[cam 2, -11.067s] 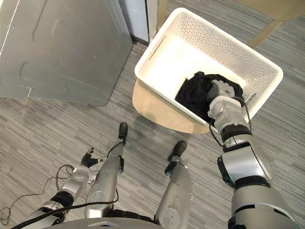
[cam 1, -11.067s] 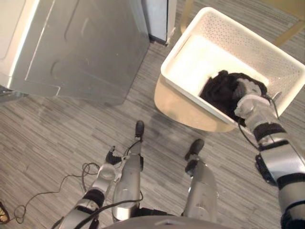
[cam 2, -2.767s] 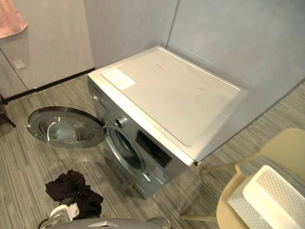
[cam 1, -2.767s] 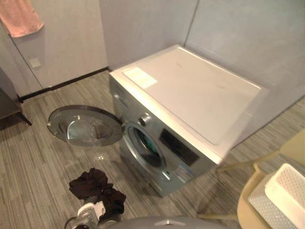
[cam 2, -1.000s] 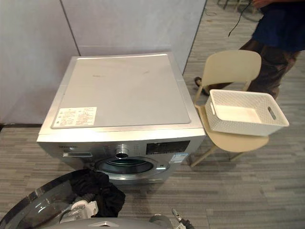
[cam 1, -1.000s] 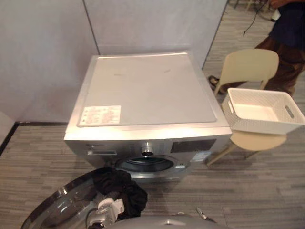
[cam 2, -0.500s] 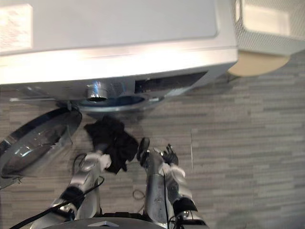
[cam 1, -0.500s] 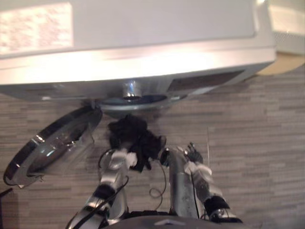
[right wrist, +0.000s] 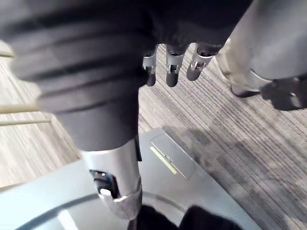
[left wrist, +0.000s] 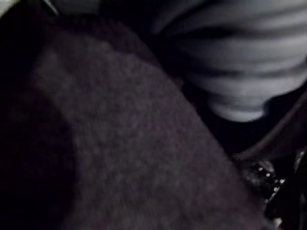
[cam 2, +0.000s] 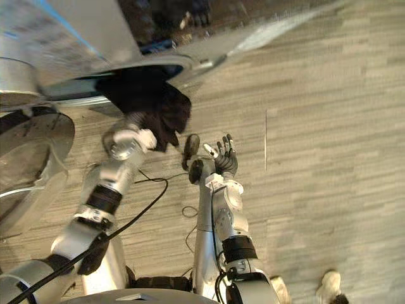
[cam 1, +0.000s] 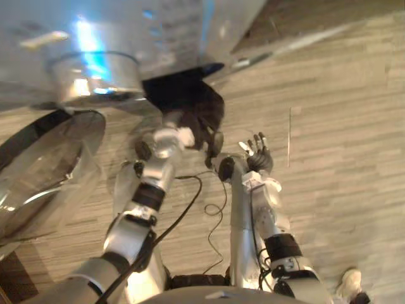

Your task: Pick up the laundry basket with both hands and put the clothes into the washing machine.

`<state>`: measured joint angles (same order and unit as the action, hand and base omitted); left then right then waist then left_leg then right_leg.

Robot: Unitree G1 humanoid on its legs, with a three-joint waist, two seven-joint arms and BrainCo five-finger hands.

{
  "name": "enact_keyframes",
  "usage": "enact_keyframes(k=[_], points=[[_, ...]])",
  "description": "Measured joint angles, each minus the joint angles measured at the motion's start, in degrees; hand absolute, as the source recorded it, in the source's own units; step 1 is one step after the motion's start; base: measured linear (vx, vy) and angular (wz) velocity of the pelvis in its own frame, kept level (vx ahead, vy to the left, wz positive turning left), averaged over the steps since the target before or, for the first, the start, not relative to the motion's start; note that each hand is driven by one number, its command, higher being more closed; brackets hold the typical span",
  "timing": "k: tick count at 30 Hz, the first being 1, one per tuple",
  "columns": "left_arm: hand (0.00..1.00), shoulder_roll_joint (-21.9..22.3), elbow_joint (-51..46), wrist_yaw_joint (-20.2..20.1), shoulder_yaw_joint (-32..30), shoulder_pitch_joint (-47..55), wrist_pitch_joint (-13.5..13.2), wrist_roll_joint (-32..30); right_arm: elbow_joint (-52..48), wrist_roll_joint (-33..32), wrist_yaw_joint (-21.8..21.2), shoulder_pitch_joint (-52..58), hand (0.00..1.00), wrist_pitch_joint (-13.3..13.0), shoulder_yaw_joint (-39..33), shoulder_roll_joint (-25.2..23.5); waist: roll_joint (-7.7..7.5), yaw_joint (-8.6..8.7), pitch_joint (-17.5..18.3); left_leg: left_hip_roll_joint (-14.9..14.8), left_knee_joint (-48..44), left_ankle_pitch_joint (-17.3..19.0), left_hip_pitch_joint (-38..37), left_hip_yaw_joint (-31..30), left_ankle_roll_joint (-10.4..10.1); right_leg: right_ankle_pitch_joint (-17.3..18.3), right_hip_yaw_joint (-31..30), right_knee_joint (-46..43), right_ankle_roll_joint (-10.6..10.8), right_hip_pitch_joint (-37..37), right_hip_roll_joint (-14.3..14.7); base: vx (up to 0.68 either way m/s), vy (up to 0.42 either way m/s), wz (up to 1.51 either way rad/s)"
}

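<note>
A bundle of black clothes [cam 2: 150, 104] hangs at the mouth of the silver washing machine [cam 1: 107, 31], partly inside the dark drum opening. My left hand [cam 2: 126, 143] is just below the bundle, shut on the cloth and raised to the opening. In the left wrist view dark cloth [left wrist: 105, 143] lies right in front of the hand, with the hand's own grey ribbed thumb beside it. My right hand [cam 1: 256, 158] hovers over the floor to the right of the clothes, fingers [right wrist: 170, 67] straight, holding nothing.
The machine's round glass door [cam 1: 44, 158] stands swung open at the left, close to my left arm. Striped grey floor [cam 2: 316, 126] stretches to the right. A light shoe [cam 1: 348, 282] shows at the lower right.
The camera has dipped close to the machine's front. My left hand has carried the black clothes across into the drum opening. The right hand is now open.
</note>
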<state>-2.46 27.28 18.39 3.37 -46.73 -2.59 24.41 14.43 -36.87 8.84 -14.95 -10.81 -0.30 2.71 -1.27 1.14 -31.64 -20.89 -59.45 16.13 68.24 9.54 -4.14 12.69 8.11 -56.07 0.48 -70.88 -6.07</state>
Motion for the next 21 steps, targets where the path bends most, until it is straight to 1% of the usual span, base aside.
enact_keyframes(k=[1, 3, 4, 5, 6, 7, 8, 9, 10, 12, 15, 16, 17, 18, 19, 20, 21], points=[[1.0, -1.4, -0.1, 0.4, -1.2, -1.8, 0.0, 0.5, -0.3, 0.0, 0.0, 0.0, 0.0, -0.3, 0.0, 0.0, -0.02, 0.26, 0.0, -0.2, -0.1, 0.1, 0.7, 0.3, -0.1, -0.5, -0.3, 0.3, 0.0, -0.9, 0.2, -0.09, 0.027, -0.44], [1.0, -8.4, -0.7, 2.0, -5.5, -9.6, 0.0, 3.9, -2.2, 0.0, -0.3, 0.3, 0.0, -0.8, -0.8, 0.1, -0.12, 1.25, -0.1, -1.2, -0.4, 0.2, 2.9, 1.5, 0.1, -2.5, -1.1, 1.9, 0.0, -3.4, 1.1, -0.08, 0.037, -0.39], [1.0, -10.0, -0.9, 2.5, -6.3, -11.7, 0.0, 5.0, -2.3, 0.0, -0.7, 0.3, 0.0, -0.8, -1.1, 0.1, -0.14, 1.5, -0.1, -1.5, -0.4, 0.1, 3.5, 1.5, 0.1, -2.9, -1.1, 2.4, 0.1, -3.8, 1.4, -0.05, 0.028, -0.28], [1.0, -12.8, -0.9, 2.8, -7.5, -15.9, -0.2, 6.6, -2.3, 0.0, -0.9, 0.6, 0.0, -0.8, -2.1, 0.0, -0.14, 2.06, -0.1, -1.7, -0.4, -0.1, 4.4, 1.4, 0.6, -3.5, -0.9, 3.2, 0.0, -4.3, 1.6, -0.03, 0.024, -0.16], [1.0, -15.0, -1.0, 3.3, -7.5, -20.2, -0.3, 8.6, -2.2, 0.0, -1.0, 1.2, 0.0, -0.9, -3.4, 0.0, -0.14, 2.24, -0.1, -1.7, -0.6, -0.2, 5.2, 1.3, 0.8, -3.7, -0.8, 3.4, 0.0, -4.7, 1.6, -0.02, 0.024, -0.09], [1.0, -15.6, -1.0, 3.5, -7.5, -22.3, -0.4, 9.4, -2.2, 0.0, -1.0, 1.5, 0.0, -0.9, -4.0, 0.0, -0.14, 2.31, -0.1, -1.7, -0.8, -0.2, 5.4, 1.3, 0.9, -3.8, -0.8, 3.4, 0.0, -4.9, 1.5, -0.01, 0.031, -0.06], [1.0, -17.2, -0.9, 4.0, -7.5, -25.7, -0.7, 11.0, -1.9, -0.1, -1.1, 1.7, 0.0, -0.8, -4.5, 0.0, -0.14, 2.82, -0.1, -1.9, -1.5, 0.0, 5.6, 1.3, 1.2, -4.1, -0.8, 3.1, -0.3, -4.9, 1.5, -0.02, 0.023, -0.07], [1.0, -18.0, -0.9, 4.2, -6.8, -29.4, -1.7, 12.9, -2.0, -1.1, -1.3, 2.7, 0.0, -0.9, -4.6, 0.0, -0.14, 2.81, -0.1, -1.9, -1.5, 0.1, 5.8, 1.4, 1.4, -4.3, -0.9, 3.4, 0.1, -5.1, 1.5, -0.03, 0.02, -0.07], [1.0, -18.5, -0.9, 4.2, -6.5, -31.1, -2.1, 13.6, -2.0, -1.2, -1.4, 3.0, 0.0, -1.0, -4.7, 0.0, -0.14, 2.84, -0.1, -1.9, -1.5, 0.1, 6.0, 1.4, 1.4, -4.4, -0.9, 3.7, 0.3, -5.1, 1.6, -0.05, 0.012, -0.05], [1.0, -19.8, -0.9, 4.3, -4.9, -35.7, -3.3, 16.8, -1.5, -2.0, -2.3, 4.2, 0.0, -0.7, -5.5, 0.0, -0.14, 2.99, -0.1, -1.9, -1.4, 0.3, 6.4, 1.5, 1.7, -4.7, -0.9, 4.6, 0.7, -5.2, 1.7, -0.06, 0.01, -0.07], [1.0, -21.7, -0.6, 5.1, -2.1, -37.6, -5.4, 19.8, 0.6, -3.5, -2.4, 6.0, 0.0, -0.3, -5.7, 0.2, -0.14, 3.46, -0.1, -2.0, -1.2, 0.3, 6.7, 1.7, 1.7, -5.5, -1.0, 5.7, 1.0, -5.2, 2.0, -0.04, 0.009, -0.07], [1.0, -21.8, -0.3, 5.2, -1.8, -37.7, -5.4, 20.4, 0.7, -3.8, -2.5, 6.3, 0.0, -0.1, -5.7, 0.3, -0.14, 3.45, -0.1, -2.0, -1.2, 0.3, 6.7, 1.7, 1.7, -5.7, -1.0, 5.9, 0.9, -5.2, 2.0, -0.04, 0.005, -0.07], [0.0, -21.8, 0.9, 5.5, -0.9, -38.0, -5.3, 20.3, 0.7, -3.9, -2.5, 6.8, 0.0, -0.1, -5.7, 0.3, -0.14, 3.44, -0.1, -2.1, -1.0, 0.3, 6.8, 1.9, 1.7, -6.0, -1.1, 6.4, 0.9, -5.2, 2.1, -0.03, 0.003, -0.06], [0.0, -21.9, 1.4, 5.8, -0.4, -38.2, -5.1, 19.8, 0.7, -3.9, -2.6, 6.9, 0.0, -0.1, -5.6, 0.3, -0.14, 3.48, -0.1, -2.1, -0.8, 0.3, 6.8, 2.0, 1.7, -6.3, -1.1, 6.8, 0.9, -5.2, 2.1, -0.05, 0.0, -0.07], [0.0, -22.0, 3.1, 6.5, 1.6, -39.4, -3.8, 15.9, 0.8, -4.4, -2.6, 6.9, 0.0, -0.1, -5.6, 0.3, -0.14, 3.55, -0.1, -2.1, -0.3, 0.1, 6.8, 2.4, 1.9, -6.8, -1.1, 7.5, 1.1, -5.2, 2.1, -0.05, -0.002, -0.05], [0.0, -22.1, 3.1, 6.6, 2.4, -39.6, -3.3, 14.5, 0.8, -4.4, -2.6, 6.9, 0.0, -0.1, -5.6, 0.3, -0.14, 3.61, -0.1, -2.1, -0.3, 0.1, 6.8, 2.4, 1.9, -6.9, -1.1, 7.7, 1.0, -5.2, 2.1, -0.04, -0.004, -0.04], [0.0, -22.2, 3.1, 6.8, 3.1, -39.8, -2.5, 11.6, 1.1, -4.4, -2.7, 7.0, 0.0, -0.1, -5.6, 0.3, -0.14, 3.63, -0.1, -2.1, -0.3, 0.1, 6.9, 2.5, 1.9, -7.0, -1.1, 7.7, 1.0, -5.2, 2.2, -0.03, -0.008, -0.04]])
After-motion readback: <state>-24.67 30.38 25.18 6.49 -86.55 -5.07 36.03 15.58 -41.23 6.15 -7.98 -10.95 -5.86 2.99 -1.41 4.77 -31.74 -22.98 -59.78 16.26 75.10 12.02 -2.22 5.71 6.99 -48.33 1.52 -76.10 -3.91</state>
